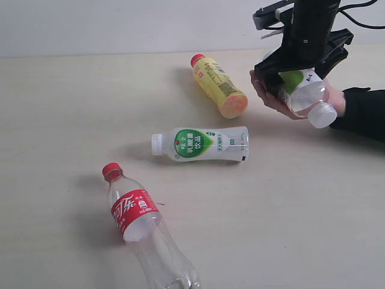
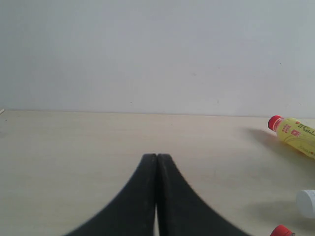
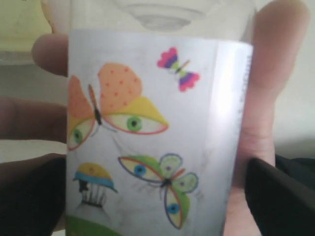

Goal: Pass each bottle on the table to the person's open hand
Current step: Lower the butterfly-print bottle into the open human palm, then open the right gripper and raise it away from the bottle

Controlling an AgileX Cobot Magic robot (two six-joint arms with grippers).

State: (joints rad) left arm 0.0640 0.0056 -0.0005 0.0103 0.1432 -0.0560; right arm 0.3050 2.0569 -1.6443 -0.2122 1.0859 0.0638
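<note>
Our right gripper straddles the printed bottle, smooth clear plastic, seemingly empty, cradled in the hand just beneath it; whether its jaws pinch, we cannot tell; our left gripper shows tapered black jaws pressed together; on the matte table lie three cylinders: yellow bottle near the right gripper, white bottle and clear red-label bottle farther off.

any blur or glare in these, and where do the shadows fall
Exterior view: sharp, soft shadows left of the yellow bottle and red-label bottle. Left wrist view: left gripper blurred up close. Right wrist view: held bottle fills the frame, soft, glare stripe down its label.
</note>
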